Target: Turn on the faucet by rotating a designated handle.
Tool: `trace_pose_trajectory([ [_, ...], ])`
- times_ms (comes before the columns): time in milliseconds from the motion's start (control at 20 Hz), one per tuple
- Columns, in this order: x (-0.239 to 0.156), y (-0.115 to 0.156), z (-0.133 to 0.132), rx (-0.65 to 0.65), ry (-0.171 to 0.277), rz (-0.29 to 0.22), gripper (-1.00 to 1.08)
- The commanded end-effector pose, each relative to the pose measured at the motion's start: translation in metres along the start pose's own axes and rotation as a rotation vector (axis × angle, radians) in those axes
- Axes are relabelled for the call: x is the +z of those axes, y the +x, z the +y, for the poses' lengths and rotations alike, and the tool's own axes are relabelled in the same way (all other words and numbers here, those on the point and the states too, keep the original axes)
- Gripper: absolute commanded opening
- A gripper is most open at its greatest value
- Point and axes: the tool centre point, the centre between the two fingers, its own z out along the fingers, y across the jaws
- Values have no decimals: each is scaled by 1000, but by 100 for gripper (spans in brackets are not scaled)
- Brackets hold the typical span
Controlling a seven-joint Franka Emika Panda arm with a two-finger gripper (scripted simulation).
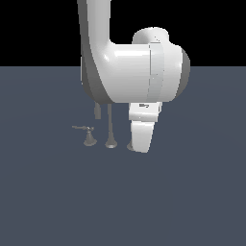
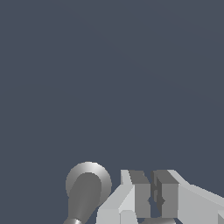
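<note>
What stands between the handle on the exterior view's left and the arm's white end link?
In the exterior view, the faucet's gooseneck spout stem on its flared base stands between the handle and the white link. Otherwise the floor is bare, except for another grey flared base partly hidden behind the white link.

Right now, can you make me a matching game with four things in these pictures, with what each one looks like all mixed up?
Things:
1. arm
2. spout
3. handle
4. floor

What they look like:
A. dark blue-grey and flat
B. big and white
C. grey, tall and thin
D. grey and short, with a lever sticking out toward the exterior view's left

Right pairs: 1-B, 2-C, 3-D, 4-A
</note>
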Motion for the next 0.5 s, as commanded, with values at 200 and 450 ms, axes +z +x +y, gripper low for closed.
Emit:
trace_pose_trajectory([
  [200,1,-47,-4,-40,-2,-8,-100],
  [450,2,-71,-4,-54,-8,-11,-100],
])
